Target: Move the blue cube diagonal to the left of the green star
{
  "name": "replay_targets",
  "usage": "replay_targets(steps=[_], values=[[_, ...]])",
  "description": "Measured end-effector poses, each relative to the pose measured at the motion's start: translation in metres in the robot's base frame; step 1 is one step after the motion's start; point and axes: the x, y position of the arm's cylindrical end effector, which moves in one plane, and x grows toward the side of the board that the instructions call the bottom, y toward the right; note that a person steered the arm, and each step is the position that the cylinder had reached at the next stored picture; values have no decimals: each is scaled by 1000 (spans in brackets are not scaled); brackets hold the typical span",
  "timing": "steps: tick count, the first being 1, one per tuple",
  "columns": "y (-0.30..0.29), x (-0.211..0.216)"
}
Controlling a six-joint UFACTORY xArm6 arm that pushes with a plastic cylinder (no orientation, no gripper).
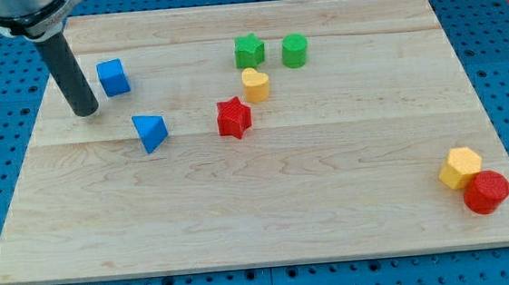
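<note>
The blue cube [114, 77] sits on the wooden board [269, 205] at the upper left. The green star [249, 50] is at the upper middle, well to the cube's right. My tip [85, 111] rests on the board just left of and slightly below the blue cube, a small gap apart from it. The dark rod rises from the tip toward the view's top left corner.
A blue triangular block [151, 131] lies below and right of the cube. A green cylinder [295, 50], a yellow heart [254, 84] and a red star [233, 118] cluster near the green star. A yellow hexagon [459, 166] and a red cylinder [487, 191] sit at the lower right.
</note>
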Motion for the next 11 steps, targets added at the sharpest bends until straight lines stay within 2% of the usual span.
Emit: replay_targets(steps=[2, 4, 5, 6, 8, 11], values=[[64, -42], [14, -69], [14, -76], [23, -80], [92, -81], [108, -133]])
